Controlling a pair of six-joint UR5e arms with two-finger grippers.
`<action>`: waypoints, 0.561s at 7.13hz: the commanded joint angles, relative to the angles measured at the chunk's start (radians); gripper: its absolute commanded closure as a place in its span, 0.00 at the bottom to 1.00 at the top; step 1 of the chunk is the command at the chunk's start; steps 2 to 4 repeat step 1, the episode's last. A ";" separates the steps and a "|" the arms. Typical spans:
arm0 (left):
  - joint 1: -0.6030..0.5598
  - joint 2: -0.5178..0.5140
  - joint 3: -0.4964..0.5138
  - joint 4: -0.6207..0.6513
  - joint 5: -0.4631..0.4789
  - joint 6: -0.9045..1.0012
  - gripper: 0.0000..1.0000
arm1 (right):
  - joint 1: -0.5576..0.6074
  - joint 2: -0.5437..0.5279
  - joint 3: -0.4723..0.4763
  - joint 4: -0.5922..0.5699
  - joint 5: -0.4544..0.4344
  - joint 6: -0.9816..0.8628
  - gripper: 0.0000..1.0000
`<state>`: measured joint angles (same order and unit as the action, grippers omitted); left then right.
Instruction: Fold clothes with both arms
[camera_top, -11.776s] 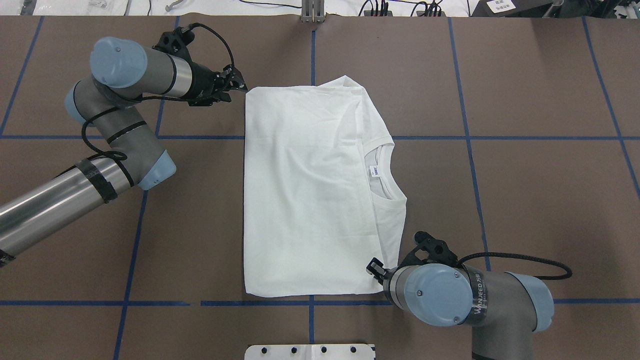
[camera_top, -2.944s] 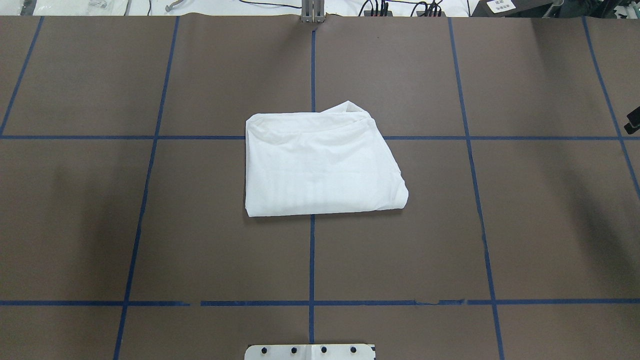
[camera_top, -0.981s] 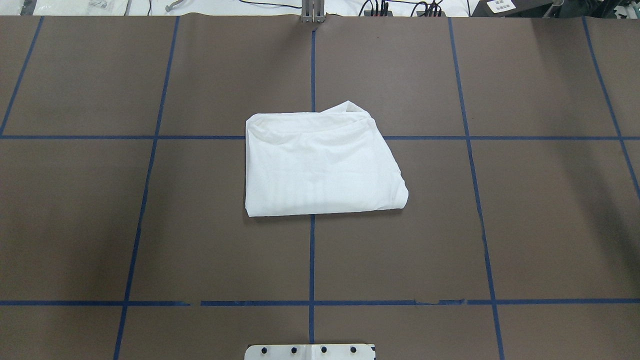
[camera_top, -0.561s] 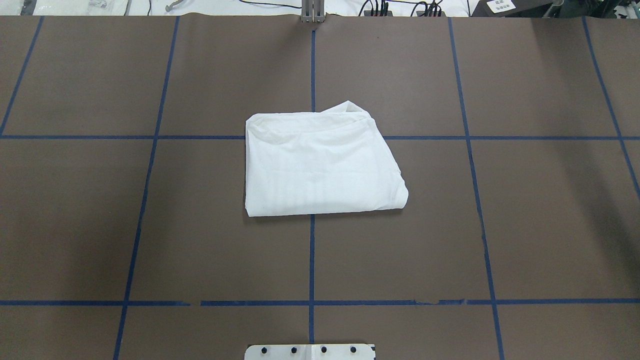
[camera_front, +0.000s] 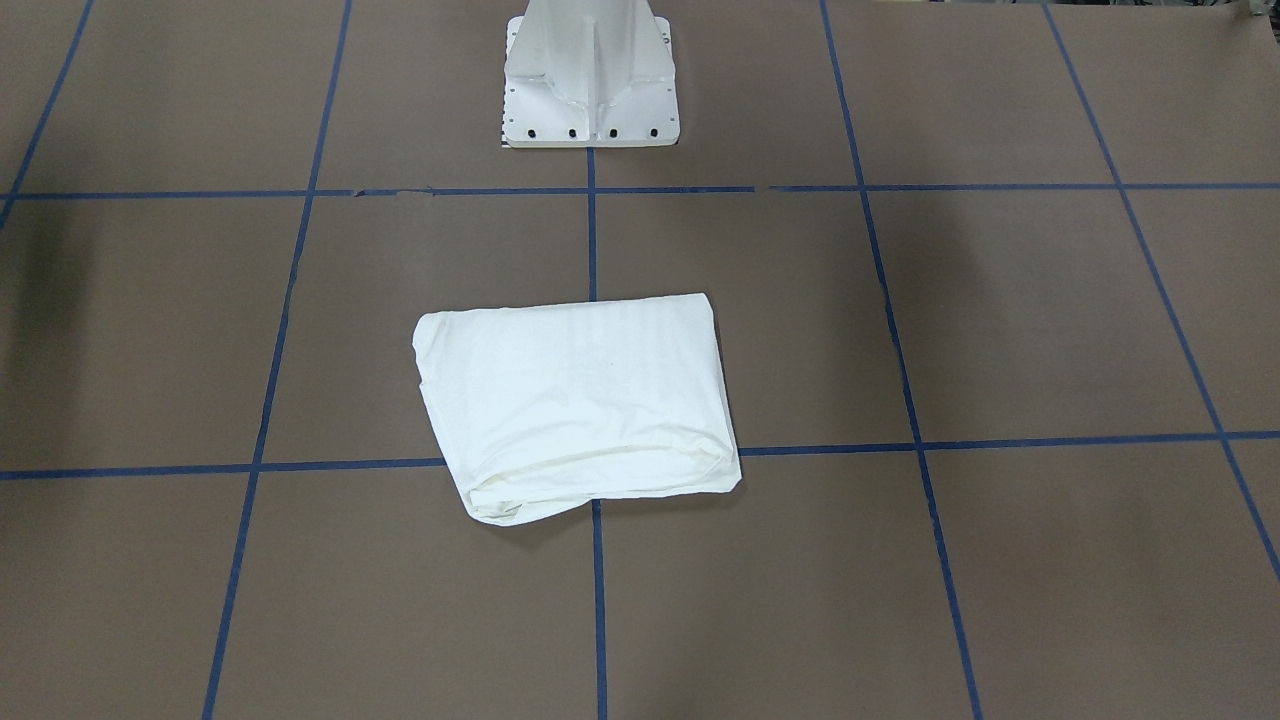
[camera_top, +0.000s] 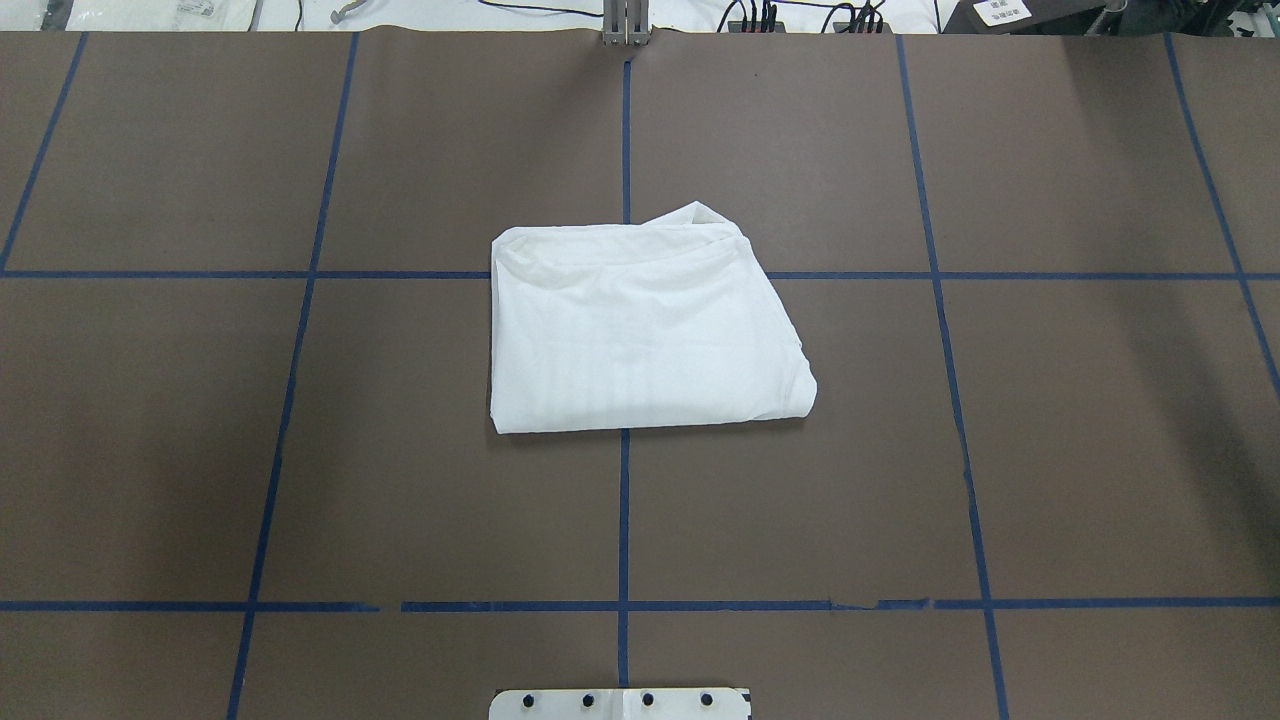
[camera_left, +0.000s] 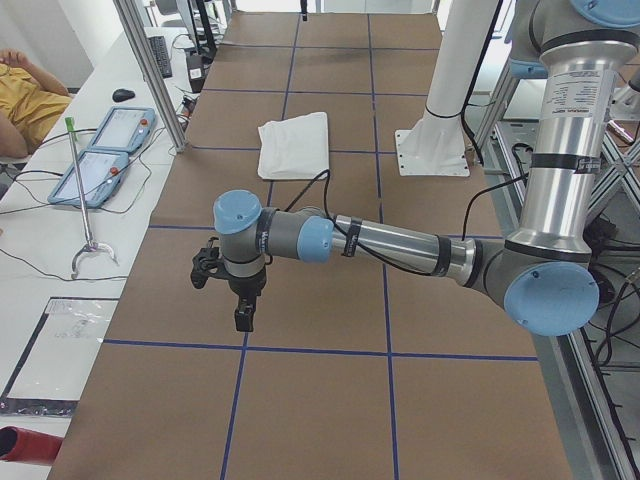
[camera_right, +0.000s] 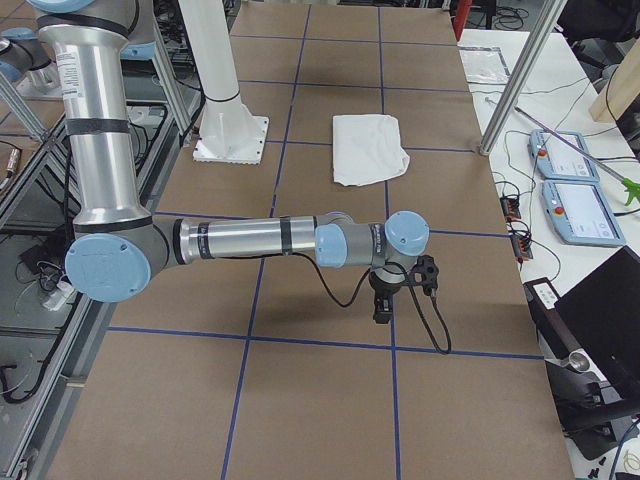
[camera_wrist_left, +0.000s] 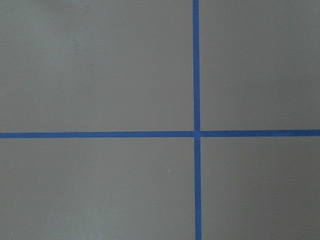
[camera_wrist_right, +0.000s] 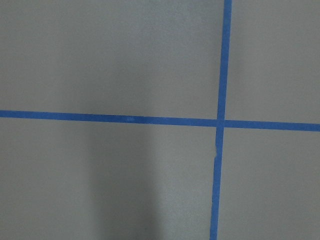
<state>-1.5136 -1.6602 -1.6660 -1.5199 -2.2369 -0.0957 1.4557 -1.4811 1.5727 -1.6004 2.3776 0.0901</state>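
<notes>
**State of the workpiece.** One white T-shirt (camera_top: 640, 330) lay on the worktop (camera_top: 300, 450) as a compact, roughly rectangular bundle. It sat at the middle of the surface, over a crossing of the blue tape lines (camera_top: 623, 520) and in front of the white pedestal base (camera_front: 590, 75). No sleeve, collar or printed text showed on its upper face. One corner on the edge farthest from the robot stuck out slightly from the outline.

**State of the arms.** The left arm (camera_left: 390, 240) reached low over its own end of the worktop, and the right arm (camera_right: 240, 240) did the same at the opposite end. Both were well apart from the garment. The left hand (camera_left: 243, 318) and the right hand (camera_right: 382, 310) pointed down over bare surface and touched nothing. Each hand appeared only in a side view, so it could not be told whether the fingers were spread or pressed together. Both wrist cameras showed only brown surface and tape crossings.

**Step in hand.** The folding appeared to be complete, with the arms standing clear of the result.

**Next move.** Probably none was required. If the protruding corner needed correcting, one hand would have to travel to the far edge of the bundle and tuck that corner without disturbing the layers beneath.

**Count.** One T-shirt, two arms, two hands, one pedestal base.
</notes>
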 joint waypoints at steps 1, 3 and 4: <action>0.000 0.000 -0.001 0.004 -0.047 0.001 0.00 | 0.000 -0.001 0.001 -0.001 0.000 -0.001 0.00; 0.000 0.000 -0.001 0.004 -0.047 0.001 0.00 | 0.000 -0.001 0.001 -0.001 0.000 -0.001 0.00; 0.000 0.000 -0.001 0.004 -0.047 0.001 0.00 | 0.000 -0.001 0.001 -0.001 0.000 -0.001 0.00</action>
